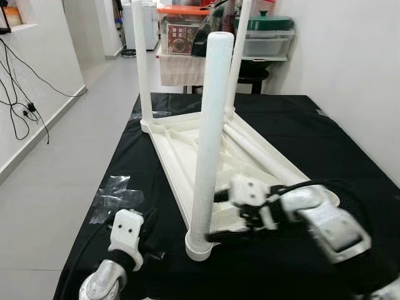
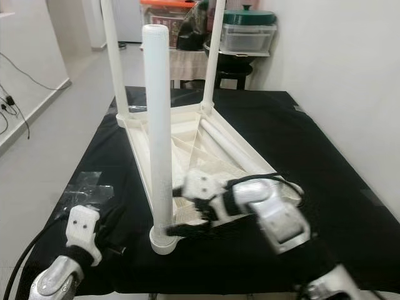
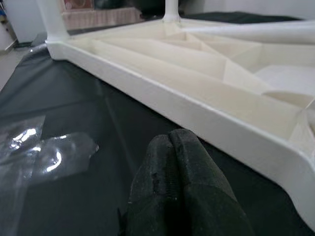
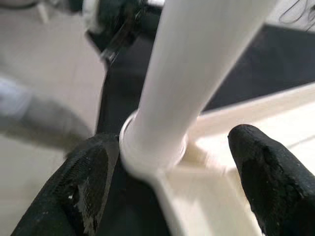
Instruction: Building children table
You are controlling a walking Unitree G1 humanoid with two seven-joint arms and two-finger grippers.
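The children's table point(image 1: 187, 156) lies upside down on the black-covered worktop point(image 1: 350, 150) so its sockets face up, the right gripper point(image 1: 215, 236), jaws wide, straddling the near leg point(image 1: 209, 137) at its socket, the left gripper point(image 3: 179, 191) pinched closed beside the frame.

Tabletop point(image 1: 181, 159), upturned, on cloth point(image 1: 300, 119). Near leg point(image 1: 209, 137) at its near-left corner; two legs point(image 1: 141, 62) at far corners; loose leg point(image 1: 259, 153) lying inside. Plastic wrap point(image 1: 115, 197) at cloth's left edge.
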